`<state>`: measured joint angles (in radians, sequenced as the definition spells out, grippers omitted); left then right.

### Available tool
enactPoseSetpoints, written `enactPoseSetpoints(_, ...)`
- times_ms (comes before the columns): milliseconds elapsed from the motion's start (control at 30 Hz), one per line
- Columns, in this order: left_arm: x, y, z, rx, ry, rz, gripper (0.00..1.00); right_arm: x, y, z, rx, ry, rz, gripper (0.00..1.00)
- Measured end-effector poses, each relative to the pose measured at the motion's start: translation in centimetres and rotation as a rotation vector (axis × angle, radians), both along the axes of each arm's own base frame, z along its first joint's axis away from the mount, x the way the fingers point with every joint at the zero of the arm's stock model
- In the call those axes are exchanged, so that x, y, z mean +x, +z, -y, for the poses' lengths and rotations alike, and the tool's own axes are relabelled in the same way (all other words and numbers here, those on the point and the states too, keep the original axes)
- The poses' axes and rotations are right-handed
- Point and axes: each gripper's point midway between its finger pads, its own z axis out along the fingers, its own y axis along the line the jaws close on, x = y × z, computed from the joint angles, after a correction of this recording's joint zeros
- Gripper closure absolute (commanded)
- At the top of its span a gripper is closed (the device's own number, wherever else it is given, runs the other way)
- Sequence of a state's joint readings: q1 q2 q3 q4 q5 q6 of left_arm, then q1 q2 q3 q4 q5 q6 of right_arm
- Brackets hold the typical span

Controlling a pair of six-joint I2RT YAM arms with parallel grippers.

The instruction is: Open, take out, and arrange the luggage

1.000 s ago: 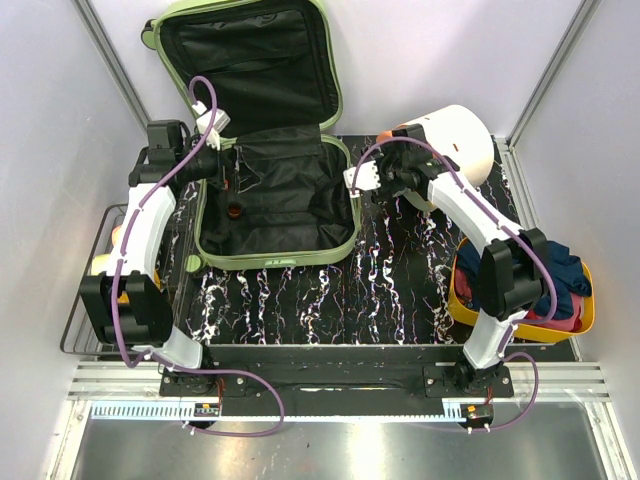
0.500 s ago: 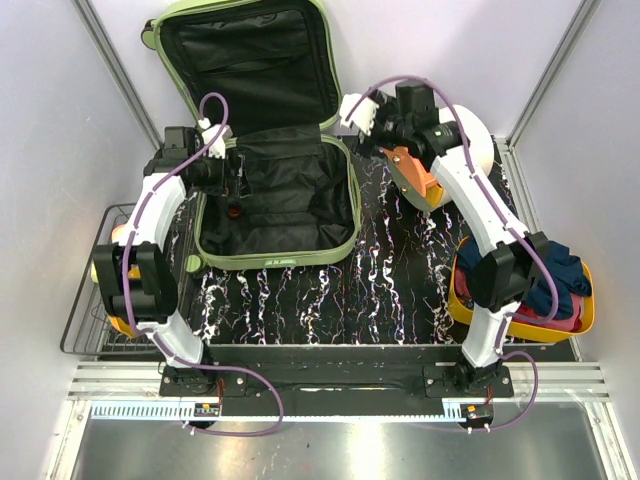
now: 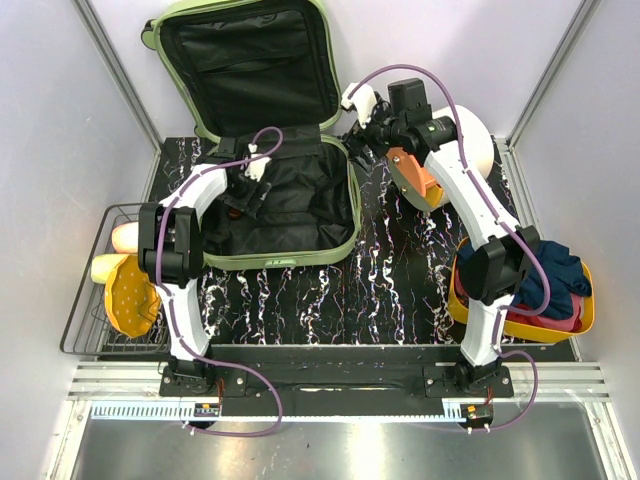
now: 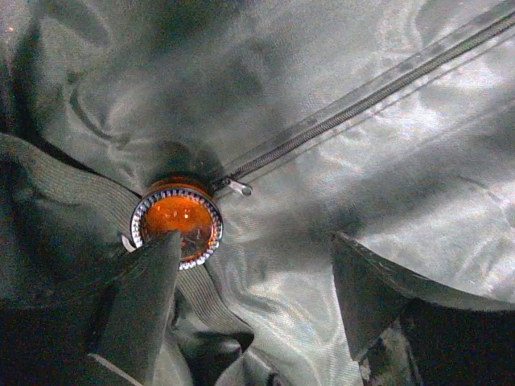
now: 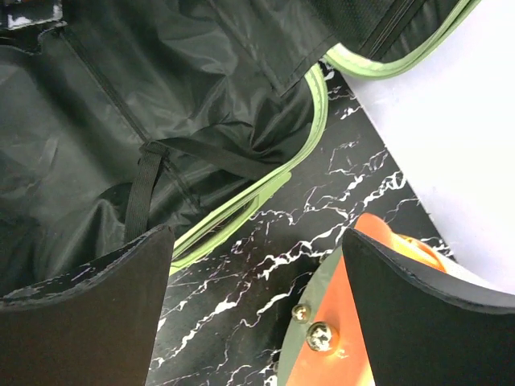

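Now, luggage (image 3: 290, 215): lies open at the far left of the counter (image 3: 380, 280). Its base is flat, and the lid stands up against the back wall with its black lining facing forward.
Left hand (image 4: 256, 241): reaches into the base over the crumpled lining, fingers apart and nothing clamped between them.
Orange disc (image 4: 177, 223): round, with a ridged silver rim, it sits in a fold of the lining beside a zip (image 4: 362, 104). The tip of one left finger (image 4: 145, 297) is at its rim, and the wrist view does not settle whether they touch.
Right hand (image 5: 256, 233): hangs above the counter just off the far right corner of the luggage base, fingers wide apart and holding nothing.
White domed object (image 3: 470, 140): stands near the far right corner of the counter. Its orange face (image 3: 412, 172) is turned toward the luggage, and two screws show on it in the right wrist view.
Yellow tray (image 3: 585, 318): at the right edge, holding dark blue and red clothes (image 3: 555, 275).
Wire basket (image 3: 85, 330): off the left edge, with yellow-orange pieces (image 3: 128, 295) inside.
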<state>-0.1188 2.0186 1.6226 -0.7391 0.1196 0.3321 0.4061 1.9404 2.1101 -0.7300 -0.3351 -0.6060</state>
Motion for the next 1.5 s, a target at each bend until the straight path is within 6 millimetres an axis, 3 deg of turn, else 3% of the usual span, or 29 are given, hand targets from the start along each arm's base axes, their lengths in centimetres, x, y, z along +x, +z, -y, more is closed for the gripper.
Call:
enactPoseSetpoints(167, 0.7, -1.3, -0.8, 0.084, 0.003, -0.011, 0.23, -0.6, -1.9, 0.2, -0.010, -0.008, -0.051, 0.06)
enactPoseSetpoints(333, 1.2, -1.0, -1.8, 0.142, 0.012, 0.006, 0.23, -1.3, -3.0, 0.5, -0.023, -0.008, -0.081, 0.06)
enactPoseSetpoints(867, 1.4, -0.9, -2.8, 0.216, -0.011, 0.016, 0.29, -1.7, -2.9, 0.7, -0.023, -0.006, -0.072, 0.06)
enactPoseSetpoints(1133, 2.0, -2.3, -3.0, 0.234, -0.015, -0.006, 0.32, -1.6, -2.8, 0.7, -0.022, -0.005, -0.066, 0.06)
enactPoseSetpoints(1500, 2.0, -3.2, -3.7, 0.233, -0.010, -0.028, 0.74, -1.6, -3.4, 0.8, -0.037, 0.004, -0.065, 0.06)
